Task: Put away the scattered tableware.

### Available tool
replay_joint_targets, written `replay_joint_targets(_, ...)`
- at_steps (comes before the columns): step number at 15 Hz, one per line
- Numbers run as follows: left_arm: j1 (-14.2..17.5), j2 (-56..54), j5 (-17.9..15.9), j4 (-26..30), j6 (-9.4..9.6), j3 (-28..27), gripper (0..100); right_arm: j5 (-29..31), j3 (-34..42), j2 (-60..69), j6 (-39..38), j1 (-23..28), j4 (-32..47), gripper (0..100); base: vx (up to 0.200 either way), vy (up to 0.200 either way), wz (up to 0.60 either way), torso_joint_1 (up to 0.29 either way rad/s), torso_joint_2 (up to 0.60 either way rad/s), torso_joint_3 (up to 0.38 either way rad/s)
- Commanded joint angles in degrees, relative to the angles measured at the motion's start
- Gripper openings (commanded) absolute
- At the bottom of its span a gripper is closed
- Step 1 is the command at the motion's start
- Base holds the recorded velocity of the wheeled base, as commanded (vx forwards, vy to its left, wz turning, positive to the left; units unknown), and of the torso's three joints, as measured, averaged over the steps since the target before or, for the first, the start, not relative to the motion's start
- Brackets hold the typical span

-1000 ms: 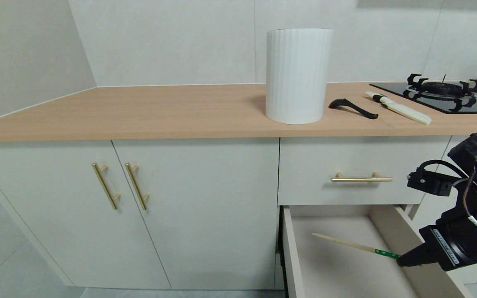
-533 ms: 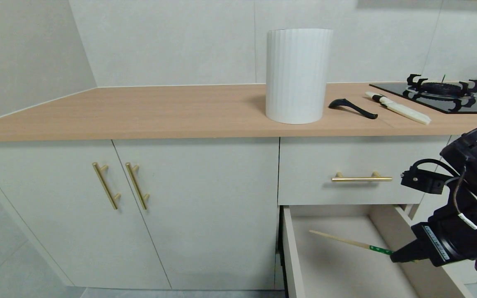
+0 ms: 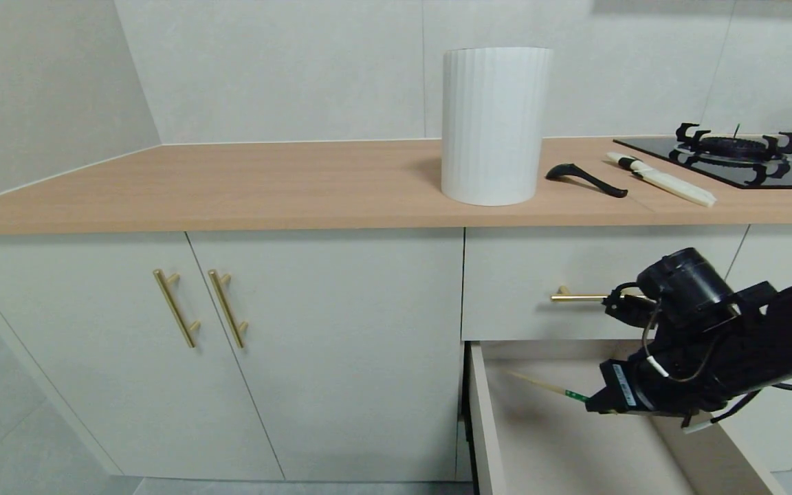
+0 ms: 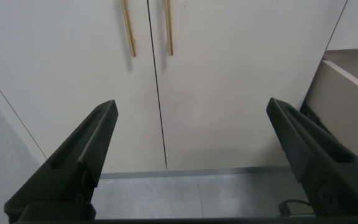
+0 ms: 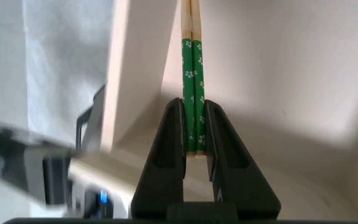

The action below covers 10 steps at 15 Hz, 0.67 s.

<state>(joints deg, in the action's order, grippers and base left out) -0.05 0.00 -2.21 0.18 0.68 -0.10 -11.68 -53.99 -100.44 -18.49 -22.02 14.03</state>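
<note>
- Right wrist view: the right pincer (image 5: 191,134) is shut tight on a pair of chopsticks (image 5: 191,74). It clamps their green patterned ends between its two black fingers (image 5: 166,143), and the bare wooden lengths run straight out ahead of it.
- In the head view this pincer hangs inside the open lower drawer (image 3: 485,419), above the drawer's pale floor. The chopsticks slant out from its tips toward the drawer's back left corner. Whether their far tips touch the floor of the drawer cannot be told.
- The left pincer (image 4: 191,109) is spread wide and holds nothing. Ahead of it stand the closed cabinet doors (image 4: 229,87) with their two brass handles, and grey floor tiles (image 4: 185,193) lie below it.
- Just above and behind the right pincer is the closed upper drawer (image 3: 520,282), its brass bar handle (image 3: 578,298) partly hidden by the arm.
- Higher and farther back runs the wooden countertop (image 3: 231,185). A tall white ribbed canister (image 3: 494,127) stands upright on it, up and to the left of the right pincer.
- Beside the canister, almost straight above the right pincer, lie a black utensil (image 3: 585,179) and a pale knife (image 3: 661,179), near each other but apart.
- Farthest off, up and to the right of that pincer, is the black hob (image 3: 733,155).
</note>
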Motion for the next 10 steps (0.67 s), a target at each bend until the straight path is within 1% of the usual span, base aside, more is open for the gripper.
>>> replay_joint_targets(1, 0.05, 0.0, 0.01, -0.01, 0.02, 0.01, 100, 1.57, 2.4, -8.72, -2.07, -1.27, -5.59, 0, 0.0, 0.0, 0.0, 0.0, 0.0, 0.0)
replay_joint_targets(4, 0.05, 0.0, 0.01, -0.01, 0.02, 0.01, 100, 5.79, 3.02, -14.61, -4.89, -3.21, -12.54, 0, 0.0, 0.0, 0.0, 0.0, 0.0, 0.0)
replay_joint_targets(7, 0.05, 0.0, 0.01, -0.01, 0.02, 0.01, 100, 7.28, 3.02, -20.06, -7.0, -4.7, -17.28, 0, 0.0, 0.0, 0.0, 0.0, 0.0, 0.0)
replay_joint_targets(9, 0.05, 0.0, 0.01, -0.01, 0.02, 0.01, 100, 11.68, 3.02, -24.54, -8.14, -5.05, -21.06, 0, 0.0, 0.0, 0.0, 0.0, 0.0, 0.0)
replay_joint_targets(10, -0.04, 0.0, 0.01, -0.01, 0.02, 0.01, 100, 12.56, 3.1, -25.86, -8.14, -5.85, -21.41, 0, 0.0, 0.0, 0.0, 0.0, 0.0, 0.0)
